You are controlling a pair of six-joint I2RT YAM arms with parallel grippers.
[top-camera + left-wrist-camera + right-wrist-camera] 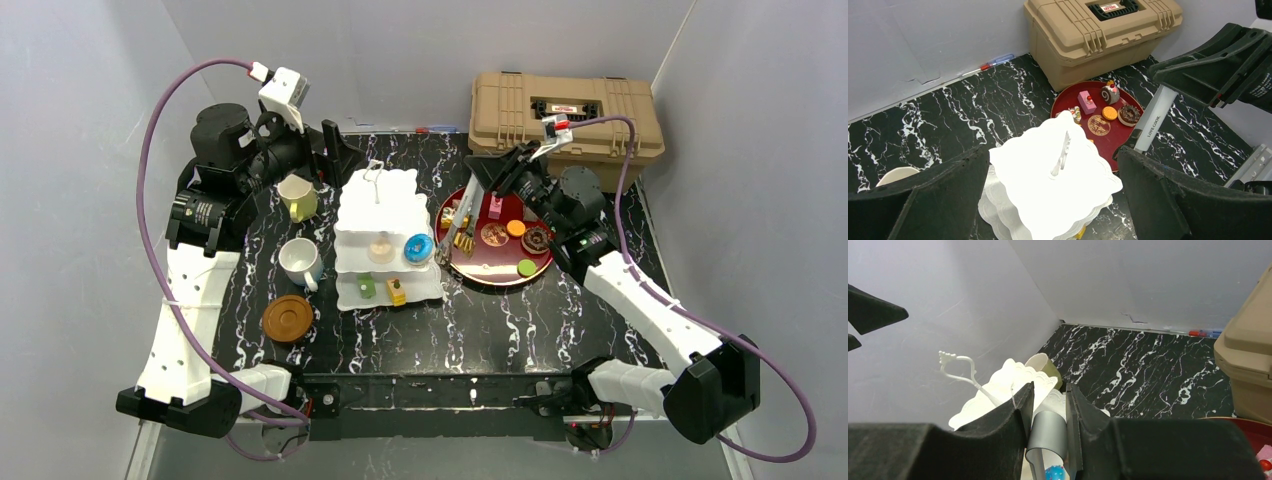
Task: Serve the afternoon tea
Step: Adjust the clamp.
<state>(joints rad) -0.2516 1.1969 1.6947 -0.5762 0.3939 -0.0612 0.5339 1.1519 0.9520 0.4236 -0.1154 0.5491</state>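
Note:
The white three-tier cake stand [378, 195] stands mid-table and carries a blue doughnut [418, 247] and other small pastries. My left gripper [1053, 197] hangs open just behind and above its top tier [1048, 185], touching nothing. My right gripper [1048, 407] is shut on grey metal tongs [1048, 432], which slant down [462, 215] to the left edge of the red tray [500, 265], beside a gold pastry [463, 240]; I cannot tell whether the tips pinch it. More pastries lie on the tray. A white mug [298, 262], a yellow-green mug [297, 197] and a brown coaster [287, 318] sit left of the stand.
A tan ribbed case [560, 115] stands shut at the back right, directly behind the red tray. Grey walls close in the black marble table [500, 320] on three sides. A pen [995, 61] lies along the back wall.

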